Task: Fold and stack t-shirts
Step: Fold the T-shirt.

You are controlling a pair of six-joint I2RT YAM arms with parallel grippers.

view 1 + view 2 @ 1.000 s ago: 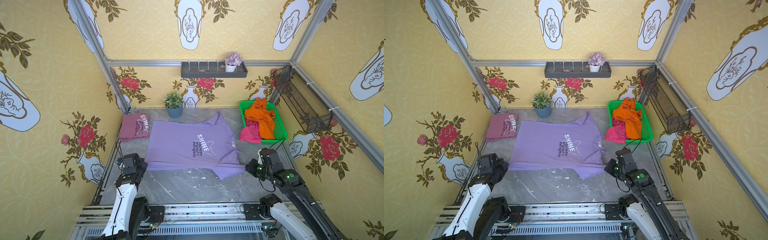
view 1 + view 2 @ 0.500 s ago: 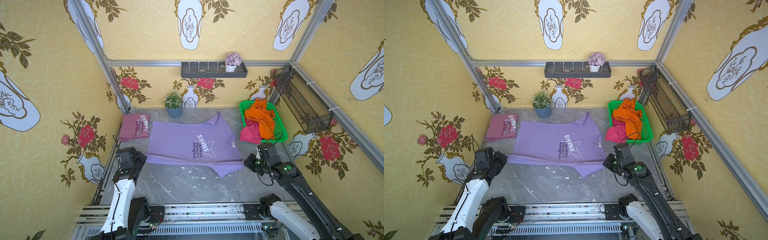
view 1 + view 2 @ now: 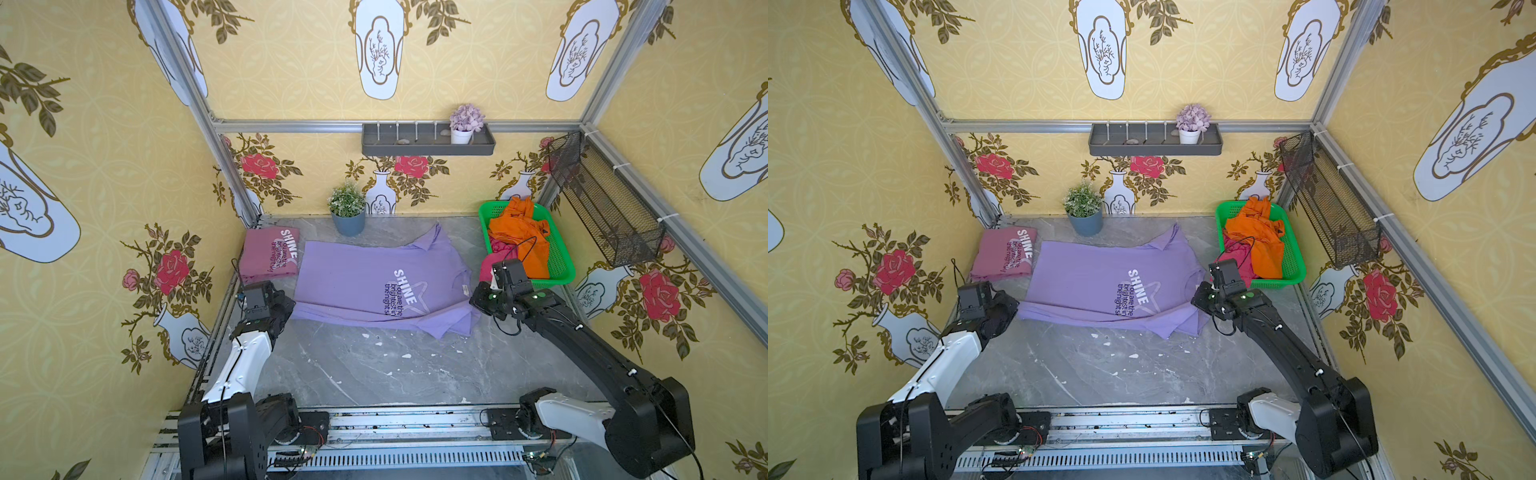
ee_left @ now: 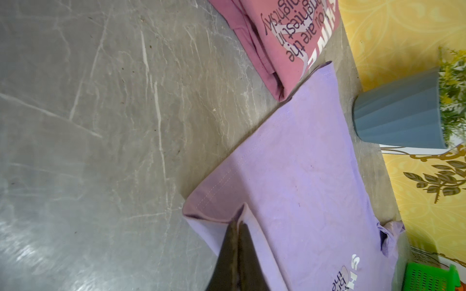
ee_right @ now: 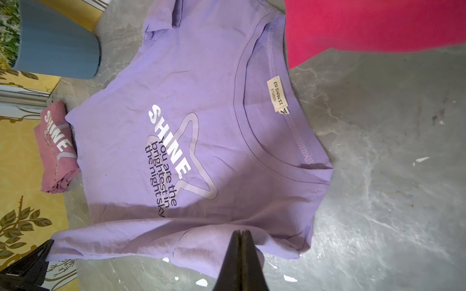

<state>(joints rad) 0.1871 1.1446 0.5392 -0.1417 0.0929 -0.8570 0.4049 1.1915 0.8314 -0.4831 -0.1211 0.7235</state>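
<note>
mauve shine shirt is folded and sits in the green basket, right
Not in the green basket. The folded mauve shirt lies on the table by the left wall, beside the lavender shirt; both top views show it.

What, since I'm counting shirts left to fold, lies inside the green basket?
An orange t-shirt lies crumpled on top of a magenta t-shirt that spills over the near rim of the green basket. Anything beneath them is covered.

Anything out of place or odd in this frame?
The magenta t-shirt hangs out over the green basket's near corner, and the lavender t-shirt's far sleeve sticks out crumpled toward the back wall. White flecks dot the grey table.
</note>
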